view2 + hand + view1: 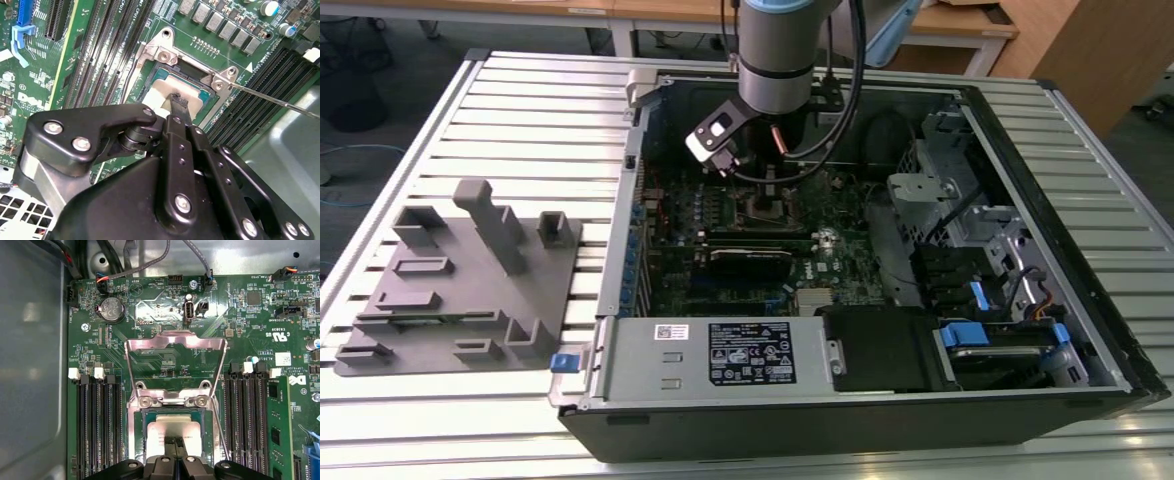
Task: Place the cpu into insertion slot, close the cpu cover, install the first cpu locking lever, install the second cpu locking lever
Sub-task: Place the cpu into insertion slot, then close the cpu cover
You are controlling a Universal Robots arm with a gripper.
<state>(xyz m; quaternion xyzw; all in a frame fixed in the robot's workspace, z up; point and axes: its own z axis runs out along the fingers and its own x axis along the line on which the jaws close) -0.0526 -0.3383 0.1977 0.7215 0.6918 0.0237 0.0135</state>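
Observation:
The cpu (167, 424) lies flat in the insertion slot (136, 437), its pale metal face (162, 92) showing inside the silvery rim. The cpu cover (175, 342) stands swung up and open behind the socket, and the green board shows through its window. My gripper (174, 441) hangs straight over the socket, black fingers shut together, their narrow tip (176, 98) at the middle of the chip's face. A thin locking lever (270, 98) sticks out loose from the socket corner. In the exterior view the gripper (770, 188) reaches down into the open case above the socket (767, 212).
Black memory slots (97, 425) flank the socket on both sides, with a green module (277, 430) further out. The case wall (30, 365) runs close by. A grey power-supply box (720, 355), drive bays with blue tabs (987, 335) and a grey fixture plate (454, 280) lie around.

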